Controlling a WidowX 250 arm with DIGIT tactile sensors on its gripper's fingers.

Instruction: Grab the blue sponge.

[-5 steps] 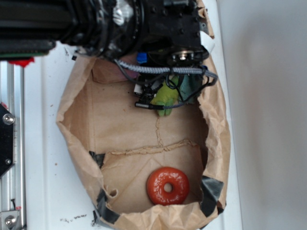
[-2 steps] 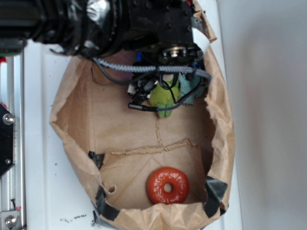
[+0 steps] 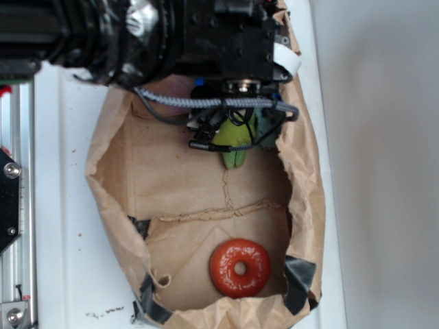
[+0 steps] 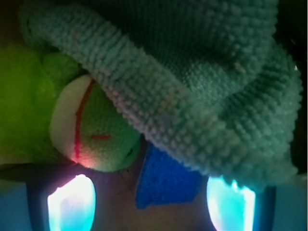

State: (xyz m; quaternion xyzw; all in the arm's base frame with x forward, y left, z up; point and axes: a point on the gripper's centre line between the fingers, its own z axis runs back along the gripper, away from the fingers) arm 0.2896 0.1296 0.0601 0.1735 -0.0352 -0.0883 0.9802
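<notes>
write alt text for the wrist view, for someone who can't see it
Close-up: a blue sponge lies between two glowing fingertips, partly covered by a teal terry cloth that fills the upper right. A green plush frog lies at left, touching the cloth.

bag (image 3: 178,178): crinkled matt paper | cloth (image 4: 202,86): looped terry | frog (image 4: 91,139): fuzzy plush | doughnut (image 3: 239,267): glossy

- You will find no readable text, label, brand, number or sign in either view.
- The crumpled brown paper bag (image 3: 178,185), the glossy orange ring-shaped doughnut toy (image 3: 240,267) at its six o'clock end, and the black robot arm housing (image 3: 226,41) at twelve o'clock all show plain surfaces.
</notes>
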